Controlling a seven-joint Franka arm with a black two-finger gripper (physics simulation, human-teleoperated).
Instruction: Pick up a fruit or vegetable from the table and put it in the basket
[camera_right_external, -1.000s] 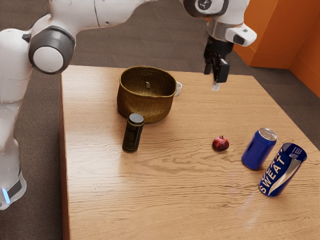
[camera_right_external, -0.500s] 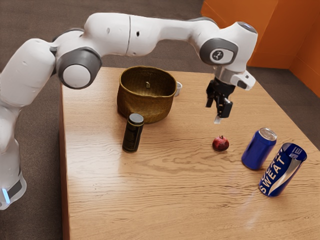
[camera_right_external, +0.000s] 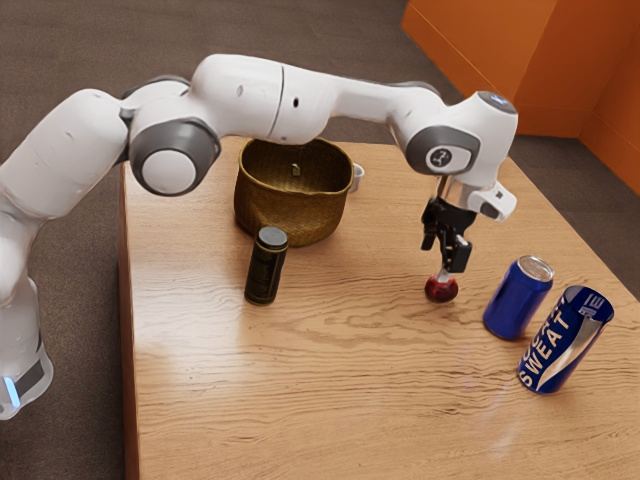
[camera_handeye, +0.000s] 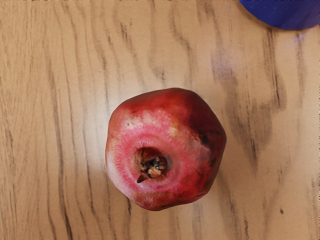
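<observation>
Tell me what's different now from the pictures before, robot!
My gripper moved down toward the pomegranate, with its fingers apart. It hasn't taken hold of anything or let anything go. The pomegranate, basket, black can, plain blue can and SWEAT can all stayed put.

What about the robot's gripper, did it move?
Yes, the gripper came down, much closer to the pomegranate, which stayed in its spot on the table.

Pomegranate (camera_right_external: 436, 293) on the table (camera_right_external: 350, 400), between basket (camera_right_external: 290, 217) and two cans (camera_right_external: 515, 302).
</observation>
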